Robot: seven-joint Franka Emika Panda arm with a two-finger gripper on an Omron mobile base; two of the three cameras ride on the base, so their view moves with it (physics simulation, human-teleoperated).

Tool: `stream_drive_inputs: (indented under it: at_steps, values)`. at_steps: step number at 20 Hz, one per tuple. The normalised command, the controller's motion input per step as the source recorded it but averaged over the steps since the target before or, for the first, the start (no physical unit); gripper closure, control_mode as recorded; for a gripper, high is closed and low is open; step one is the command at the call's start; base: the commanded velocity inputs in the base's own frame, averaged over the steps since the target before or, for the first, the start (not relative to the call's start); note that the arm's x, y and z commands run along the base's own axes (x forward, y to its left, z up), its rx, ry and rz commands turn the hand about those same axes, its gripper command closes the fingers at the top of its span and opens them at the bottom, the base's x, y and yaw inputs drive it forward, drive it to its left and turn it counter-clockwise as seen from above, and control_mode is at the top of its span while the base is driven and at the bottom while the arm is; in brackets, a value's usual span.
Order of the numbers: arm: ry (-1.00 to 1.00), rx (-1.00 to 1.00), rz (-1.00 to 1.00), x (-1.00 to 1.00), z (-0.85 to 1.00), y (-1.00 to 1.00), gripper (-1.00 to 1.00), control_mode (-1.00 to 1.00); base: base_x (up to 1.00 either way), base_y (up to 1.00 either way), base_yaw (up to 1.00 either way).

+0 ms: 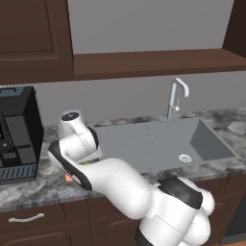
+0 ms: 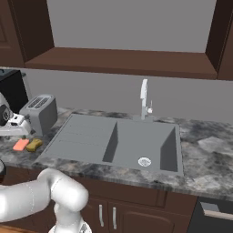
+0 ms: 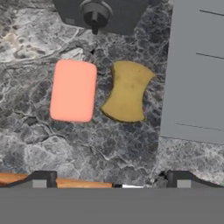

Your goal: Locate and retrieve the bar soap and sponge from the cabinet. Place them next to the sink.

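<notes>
The gripper (image 3: 111, 183) hangs over the marbled counter (image 3: 87, 144) with its jaws spread wide and nothing between them. Ahead of the jaws and slightly toward the left finger lies the bar soap (image 3: 73, 90); the sponge (image 3: 127, 91) lies just beside it, almost centred ahead of the gap, apart from the soap. Both long axes point away from the jaws. The sink (image 3: 197, 70) edges the right-finger side, close to the sponge, with the toaster (image 2: 40, 113) beyond them. Both items already appear placed.

Grey toaster (image 2: 41, 113) on marbled countertop (image 2: 207, 159), black coffee machine (image 1: 17, 134) (far left)
</notes>
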Motion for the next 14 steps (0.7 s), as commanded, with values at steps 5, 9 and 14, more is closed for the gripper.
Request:
stream_drive_inputs:
  at_steps: [5, 9, 14]
  values:
    - [-0.05, 0.00, 0.00, -0.59, 0.00, -0.78, -1.00, -1.00, 0.00, 0.00, 0.00]
    - [-0.12, 0.08, -0.01, -0.37, 0.00, -0.89, -1.00, -1.00, 0.00, 0.00, 0.00]
    - [-0.17, 0.12, -0.02, -0.13, 0.09, -0.87, -1.00, -1.00, 0.00, 0.00, 0.00]
